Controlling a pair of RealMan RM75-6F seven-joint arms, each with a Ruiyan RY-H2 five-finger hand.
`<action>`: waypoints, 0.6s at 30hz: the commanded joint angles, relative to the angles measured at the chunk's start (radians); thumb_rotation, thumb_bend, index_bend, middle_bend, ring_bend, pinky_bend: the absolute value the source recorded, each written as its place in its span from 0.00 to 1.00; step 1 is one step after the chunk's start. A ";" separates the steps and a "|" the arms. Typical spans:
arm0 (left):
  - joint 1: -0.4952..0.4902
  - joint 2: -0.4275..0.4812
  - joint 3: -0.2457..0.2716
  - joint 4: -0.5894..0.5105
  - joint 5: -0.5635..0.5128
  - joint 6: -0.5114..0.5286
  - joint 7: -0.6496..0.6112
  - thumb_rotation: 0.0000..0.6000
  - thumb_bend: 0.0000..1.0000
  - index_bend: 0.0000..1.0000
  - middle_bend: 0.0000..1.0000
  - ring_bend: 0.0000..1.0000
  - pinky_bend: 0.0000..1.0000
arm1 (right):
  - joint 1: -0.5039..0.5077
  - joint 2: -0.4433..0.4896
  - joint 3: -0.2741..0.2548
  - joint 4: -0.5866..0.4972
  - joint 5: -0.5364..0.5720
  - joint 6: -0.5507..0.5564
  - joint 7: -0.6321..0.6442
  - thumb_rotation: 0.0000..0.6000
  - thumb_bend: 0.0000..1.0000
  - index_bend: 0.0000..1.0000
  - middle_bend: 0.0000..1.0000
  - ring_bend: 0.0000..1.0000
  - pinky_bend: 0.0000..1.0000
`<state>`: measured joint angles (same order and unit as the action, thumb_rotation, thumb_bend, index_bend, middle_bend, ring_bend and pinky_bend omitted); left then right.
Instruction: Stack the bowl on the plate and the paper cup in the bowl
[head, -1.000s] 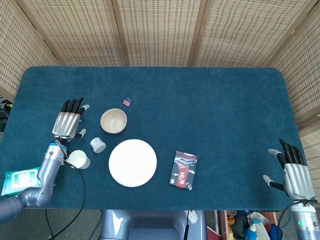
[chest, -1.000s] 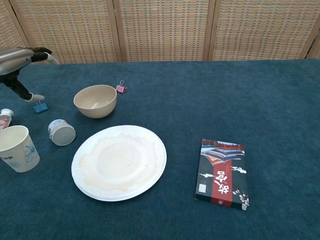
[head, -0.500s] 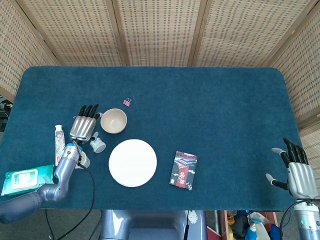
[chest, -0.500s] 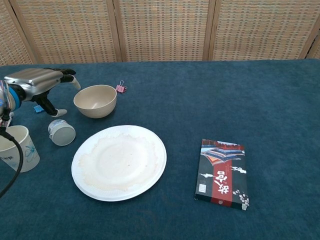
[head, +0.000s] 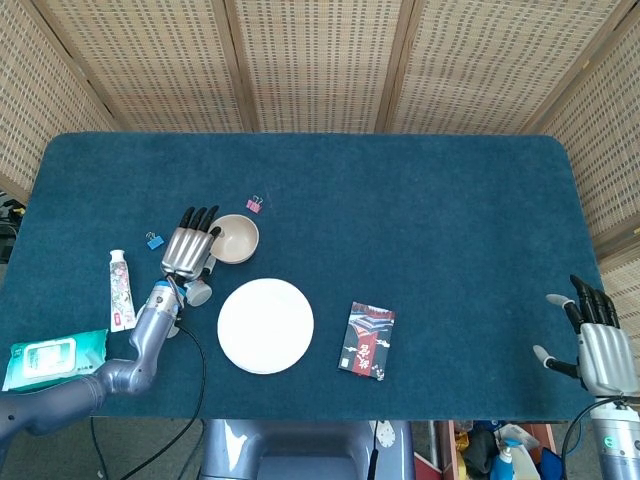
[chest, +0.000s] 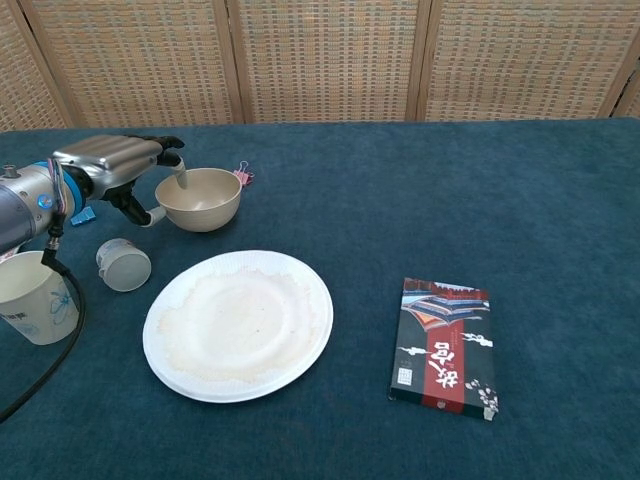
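Observation:
The beige bowl (head: 238, 238) (chest: 202, 199) stands on the blue table, just beyond the white paper plate (head: 265, 325) (chest: 238, 325). My left hand (head: 190, 247) (chest: 118, 164) is at the bowl's left rim. It pinches the rim, with one fingertip dipped inside and the thumb against the outer wall. The paper cup (chest: 33, 297) stands upright at the left edge of the chest view; my left forearm hides it in the head view. My right hand (head: 598, 345) hangs open past the table's near right corner, holding nothing.
A small white jar (head: 199, 292) (chest: 124, 265) lies between cup and plate. A dark patterned box (head: 368, 340) (chest: 446, 346) lies right of the plate. A toothpaste tube (head: 120, 290), wipes pack (head: 48, 357), blue clip (head: 152, 240) and pink clip (head: 254, 205) lie around.
My left hand has swept rightward from beside the cup to the bowl's rim and taken hold of it. The bowl has shifted slightly right. My right hand has moved only a little.

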<state>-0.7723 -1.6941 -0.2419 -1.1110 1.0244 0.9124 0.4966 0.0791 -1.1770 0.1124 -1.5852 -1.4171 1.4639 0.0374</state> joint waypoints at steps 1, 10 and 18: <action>-0.001 -0.002 0.004 0.003 -0.007 -0.003 0.005 1.00 0.42 0.32 0.01 0.00 0.00 | -0.001 0.000 0.002 0.001 0.000 0.003 0.002 1.00 0.15 0.22 0.00 0.00 0.00; 0.005 -0.005 0.029 0.017 -0.015 -0.001 0.020 1.00 0.49 0.41 0.03 0.00 0.00 | -0.002 -0.002 0.002 0.002 -0.005 0.010 0.007 1.00 0.15 0.22 0.00 0.00 0.00; 0.003 -0.015 0.033 0.021 -0.006 0.016 0.015 1.00 0.52 0.49 0.05 0.00 0.00 | -0.003 0.000 0.003 0.001 -0.005 0.010 0.013 1.00 0.15 0.22 0.00 0.00 0.00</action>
<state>-0.7690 -1.7080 -0.2088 -1.0902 1.0162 0.9261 0.5125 0.0764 -1.1773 0.1152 -1.5842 -1.4224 1.4741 0.0500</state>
